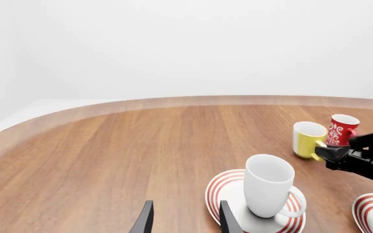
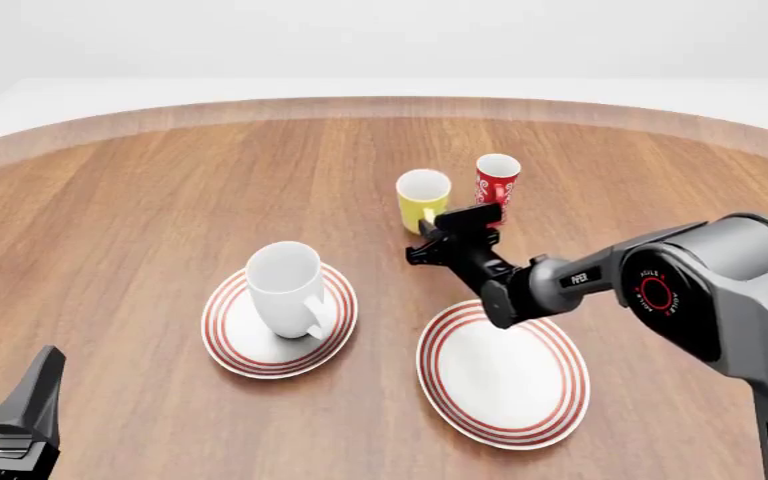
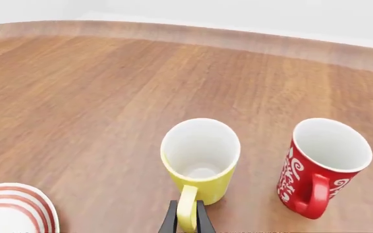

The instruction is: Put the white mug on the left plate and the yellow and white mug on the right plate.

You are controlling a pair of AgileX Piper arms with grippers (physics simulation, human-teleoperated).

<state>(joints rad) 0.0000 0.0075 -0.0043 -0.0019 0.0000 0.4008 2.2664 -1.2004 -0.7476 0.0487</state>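
The white mug stands upright on the left plate; both also show in the left wrist view, the mug on the plate. The yellow and white mug stands on the table beyond the right plate, which holds nothing. My right gripper is shut on the yellow mug's handle; in the right wrist view its fingers pinch the handle of the mug. My left gripper is open and holds nothing, near the table's front left.
A red cup with white print stands just right of the yellow mug, close to my right gripper; it also shows in the right wrist view. The wooden table's far edge runs straight behind the cups.
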